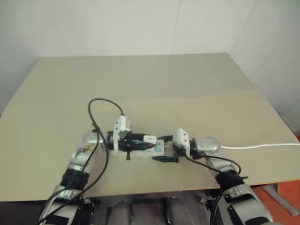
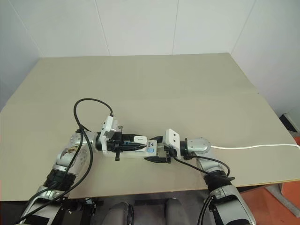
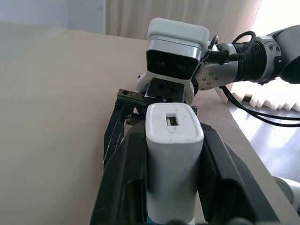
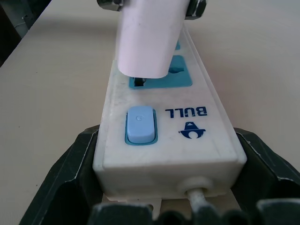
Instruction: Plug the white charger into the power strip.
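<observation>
Both bent arms reach inward, meeting mid-table: the right gripper (image 2: 157, 150) clamps the switch end of the one long white plastic power strip (image 4: 159, 136). Facing it, the left gripper (image 3: 171, 187) squeezes the single small white rounded charger (image 3: 172, 168), poised on the strip's blue socket nearest the switch.

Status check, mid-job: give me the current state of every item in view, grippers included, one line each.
white charger: held between the left gripper's fingers, over a blue socket near the strip's switch end; prongs hidden.
power strip: flat on the table, its switch end clamped by the right gripper.
left gripper: shut on the white charger.
right gripper: shut on the power strip.
white cord: lying loose along the table.
</observation>
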Action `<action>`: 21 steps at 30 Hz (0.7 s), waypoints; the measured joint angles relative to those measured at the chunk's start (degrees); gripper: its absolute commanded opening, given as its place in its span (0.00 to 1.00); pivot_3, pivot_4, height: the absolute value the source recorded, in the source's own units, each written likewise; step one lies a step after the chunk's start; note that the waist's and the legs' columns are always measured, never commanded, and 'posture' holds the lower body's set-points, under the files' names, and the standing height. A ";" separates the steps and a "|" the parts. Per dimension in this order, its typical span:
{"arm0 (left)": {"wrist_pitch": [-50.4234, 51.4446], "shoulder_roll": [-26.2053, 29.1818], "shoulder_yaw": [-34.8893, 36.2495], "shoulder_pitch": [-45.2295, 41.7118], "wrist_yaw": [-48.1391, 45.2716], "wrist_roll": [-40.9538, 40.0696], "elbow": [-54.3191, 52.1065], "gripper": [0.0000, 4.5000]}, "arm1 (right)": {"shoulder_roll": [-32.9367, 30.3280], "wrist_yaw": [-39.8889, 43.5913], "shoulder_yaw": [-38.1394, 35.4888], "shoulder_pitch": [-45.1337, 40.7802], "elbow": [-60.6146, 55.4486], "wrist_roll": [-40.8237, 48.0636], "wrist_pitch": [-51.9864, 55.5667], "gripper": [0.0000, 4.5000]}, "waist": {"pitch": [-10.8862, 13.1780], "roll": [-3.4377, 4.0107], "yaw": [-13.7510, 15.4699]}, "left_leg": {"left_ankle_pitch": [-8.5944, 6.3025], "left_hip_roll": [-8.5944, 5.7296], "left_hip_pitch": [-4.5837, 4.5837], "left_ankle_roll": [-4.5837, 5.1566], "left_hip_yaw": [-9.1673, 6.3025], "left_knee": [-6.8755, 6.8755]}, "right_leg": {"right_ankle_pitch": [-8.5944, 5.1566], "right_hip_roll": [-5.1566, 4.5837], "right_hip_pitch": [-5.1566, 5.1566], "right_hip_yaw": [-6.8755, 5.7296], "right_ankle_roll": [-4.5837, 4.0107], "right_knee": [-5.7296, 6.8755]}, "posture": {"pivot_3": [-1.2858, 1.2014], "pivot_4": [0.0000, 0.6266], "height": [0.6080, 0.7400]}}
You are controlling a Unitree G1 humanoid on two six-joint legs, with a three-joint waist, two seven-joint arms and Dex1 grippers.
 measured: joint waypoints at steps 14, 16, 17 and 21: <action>-1.14 1.02 -0.25 -1.32 -3.01 -0.07 2.67 0.23 | 0.01 -0.17 0.33 0.01 -0.29 0.00 0.00 0.76 | 0.00 0.00 -0.10 | 0.00 0.06 0.00 0.00 0.01 -0.06 | 0.00 0.06 -0.02 0.00 0.00 -0.04 | 0.52 0.24 1.00; -1.25 1.01 -0.27 -1.50 -3.21 -0.13 3.12 0.23 | 0.01 -0.21 0.35 0.01 -0.29 0.00 0.01 0.76 | 0.00 0.00 -0.10 | 0.00 0.06 0.00 0.00 0.01 -0.06 | 0.00 0.06 -0.02 0.00 0.00 -0.04 | 0.52 0.24 1.00; -1.34 0.97 -0.27 -1.56 -3.35 -0.20 3.39 0.23 | 0.01 -0.24 0.37 0.01 -0.29 0.00 0.01 0.76 | 0.00 0.00 -0.10 | 0.00 0.06 0.01 0.00 0.01 -0.06 | 0.00 0.06 -0.02 0.00 0.00 -0.03 | 0.52 0.24 1.00; -4.68 0.31 -0.10 -0.83 -3.85 -0.34 5.22 0.23 | -0.03 -0.24 0.41 0.02 -0.35 0.01 0.03 0.76 | 0.00 0.00 -0.10 | 0.00 0.07 0.01 0.00 0.02 -0.07 | 0.00 0.07 -0.02 0.00 0.00 -0.04 | 0.52 0.24 1.00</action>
